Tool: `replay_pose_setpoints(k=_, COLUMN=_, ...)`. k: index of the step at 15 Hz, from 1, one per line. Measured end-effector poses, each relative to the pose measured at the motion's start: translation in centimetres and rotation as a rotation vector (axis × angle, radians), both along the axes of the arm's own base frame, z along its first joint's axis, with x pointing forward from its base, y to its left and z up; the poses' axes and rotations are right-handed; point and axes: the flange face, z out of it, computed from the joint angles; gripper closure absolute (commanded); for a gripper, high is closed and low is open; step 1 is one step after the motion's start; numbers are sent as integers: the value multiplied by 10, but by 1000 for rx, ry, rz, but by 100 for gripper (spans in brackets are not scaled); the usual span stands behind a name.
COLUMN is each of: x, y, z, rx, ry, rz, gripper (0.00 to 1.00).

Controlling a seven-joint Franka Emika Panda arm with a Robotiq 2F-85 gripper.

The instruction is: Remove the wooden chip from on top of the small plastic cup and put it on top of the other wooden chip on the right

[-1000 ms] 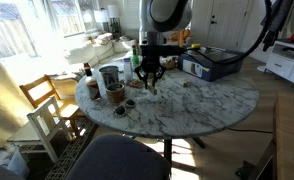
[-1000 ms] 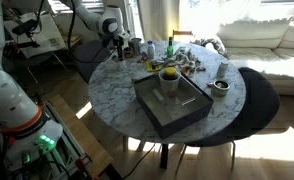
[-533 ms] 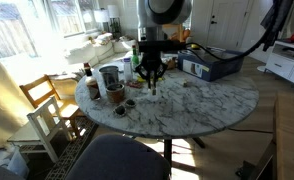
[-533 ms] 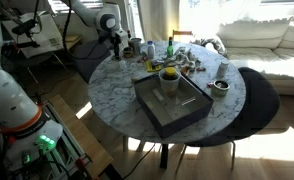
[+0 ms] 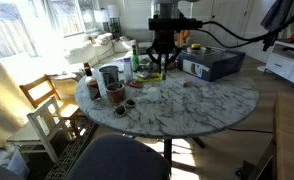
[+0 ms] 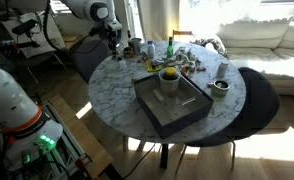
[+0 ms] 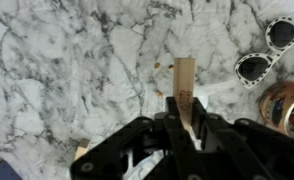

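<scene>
the gripper (image 7: 184,108) is clamped on a wooden chip (image 7: 184,75). the chip seems to hang clear of the marble table (image 7: 57,70). sunglasses (image 7: 255,68) lie near.

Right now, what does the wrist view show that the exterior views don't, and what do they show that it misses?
Only the wrist view shows the chip clearly, a pale strip clamped in the tool and sticking out past it; it is very small from outside. Only an exterior view shows the arm and the chair. Both share the marble table and the tool above it.
</scene>
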Motion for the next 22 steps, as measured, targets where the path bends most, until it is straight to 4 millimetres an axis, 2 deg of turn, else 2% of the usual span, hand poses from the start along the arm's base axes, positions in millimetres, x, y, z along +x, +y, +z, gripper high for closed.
replay_pose_setpoints(k=6, x=-37, y=-93, z=24, rx=-12, ry=-7, rz=-146, gripper=96)
replay_pose_setpoints(k=10, x=-59, y=-161, z=29, rx=-11, ry=-32, rz=-225, gripper=96)
replay_pose_setpoints(k=11, x=-64, y=-177, z=29, rx=-11, ry=-42, rz=-237, gripper=82)
replay_pose_setpoints(k=12, x=-66, y=-186, z=28, rx=-11, ry=-44, rz=-245, gripper=82)
replay_pose_setpoints(k=17, x=-64, y=-177, z=30, rx=-12, ry=-48, rz=-228, gripper=82)
replay_pose_setpoints(k=18, x=-64, y=-177, z=30, rx=-12, ry=-48, rz=-228, gripper=96)
replay_pose_setpoints(k=22, x=-62, y=-180, z=30, rx=-11, ry=-49, rz=-235, gripper=96)
